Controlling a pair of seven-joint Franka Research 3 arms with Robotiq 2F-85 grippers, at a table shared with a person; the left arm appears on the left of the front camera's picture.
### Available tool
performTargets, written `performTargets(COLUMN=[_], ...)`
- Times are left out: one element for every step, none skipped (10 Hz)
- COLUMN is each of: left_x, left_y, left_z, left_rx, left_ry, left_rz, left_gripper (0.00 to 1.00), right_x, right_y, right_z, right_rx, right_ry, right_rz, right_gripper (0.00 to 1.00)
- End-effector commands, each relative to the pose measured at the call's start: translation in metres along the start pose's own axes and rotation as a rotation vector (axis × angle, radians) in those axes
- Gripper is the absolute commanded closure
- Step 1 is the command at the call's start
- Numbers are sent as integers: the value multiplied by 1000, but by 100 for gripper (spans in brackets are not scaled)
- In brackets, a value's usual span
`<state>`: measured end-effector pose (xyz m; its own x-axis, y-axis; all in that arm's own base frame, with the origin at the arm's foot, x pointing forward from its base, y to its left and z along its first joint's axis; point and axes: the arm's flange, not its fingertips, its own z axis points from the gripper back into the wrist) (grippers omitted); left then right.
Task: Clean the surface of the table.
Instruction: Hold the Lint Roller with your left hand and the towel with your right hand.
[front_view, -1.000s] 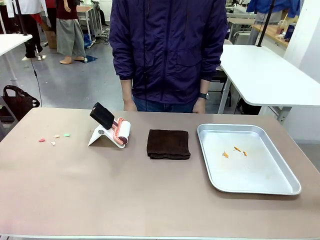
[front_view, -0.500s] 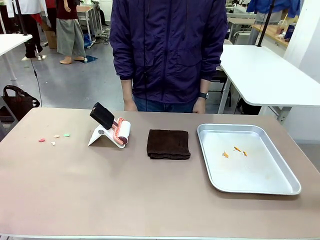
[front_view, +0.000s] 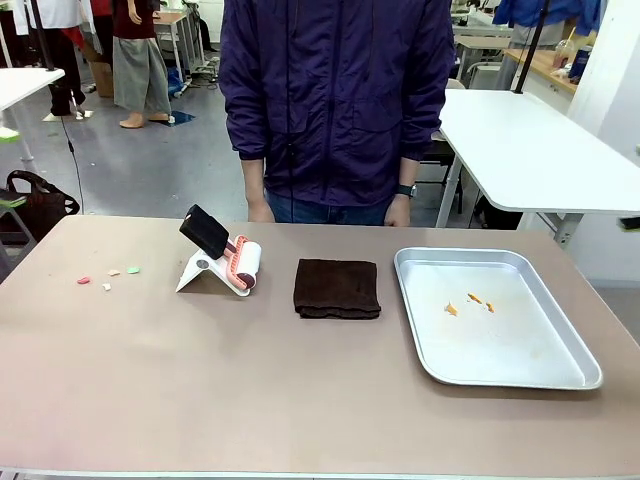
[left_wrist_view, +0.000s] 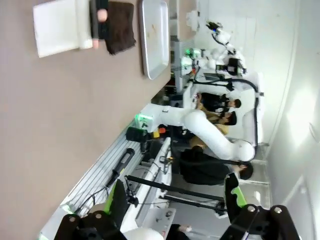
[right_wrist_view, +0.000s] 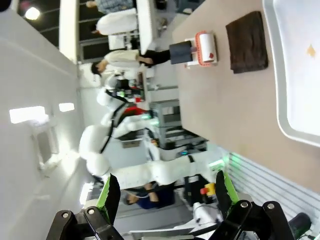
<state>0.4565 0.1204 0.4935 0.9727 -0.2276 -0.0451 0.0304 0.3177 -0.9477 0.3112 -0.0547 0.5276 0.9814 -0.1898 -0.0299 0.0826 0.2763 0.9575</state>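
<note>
The taupe table (front_view: 200, 380) bears several small pink, white and green scraps (front_view: 108, 277) at its far left. A lint roller (front_view: 240, 262) with a black handle leans on a white stand, and a folded dark brown cloth (front_view: 337, 289) lies beside it. In the left wrist view my left gripper (left_wrist_view: 176, 197) hangs open and empty, off the table's (left_wrist_view: 50, 125) edge. In the right wrist view my right gripper (right_wrist_view: 166, 192) is also open and empty, off the table (right_wrist_view: 225, 110), with the roller (right_wrist_view: 202, 47) and cloth (right_wrist_view: 247, 42) far ahead.
A silver metal tray (front_view: 520, 365) with a few orange crumbs (front_view: 452, 309) lies at the right. A person in a purple jacket (front_view: 335, 100) stands at the far edge, hands down. White-topped tables stand behind, to the left and right.
Small green bits have come into the front view at the left edge, and a dark bit at the right edge. Nothing on the table has moved.
</note>
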Motion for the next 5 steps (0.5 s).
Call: performTargets(left_x=[15,24,36,48,59], left_y=[-30,-44,-61,-71,-76], left_z=[-32,-47,-69,-86,-101], left_rx=[128,189,269,362,438], left_ry=[14,17,28,18,35], left_rz=[-7,-8,1,36,55], left_gripper=[0,0,0,0,0], right_x=[8,13,18,20,20], right_y=[31,46,62,73,78], right_z=[-50,-79,-117,-153,-189], right_rx=[-111,-186,-251,-323,-399], right_ry=[26,49,79,59,72], right_rz=[42,74,114,144,168], right_gripper=[0,0,0,0,0])
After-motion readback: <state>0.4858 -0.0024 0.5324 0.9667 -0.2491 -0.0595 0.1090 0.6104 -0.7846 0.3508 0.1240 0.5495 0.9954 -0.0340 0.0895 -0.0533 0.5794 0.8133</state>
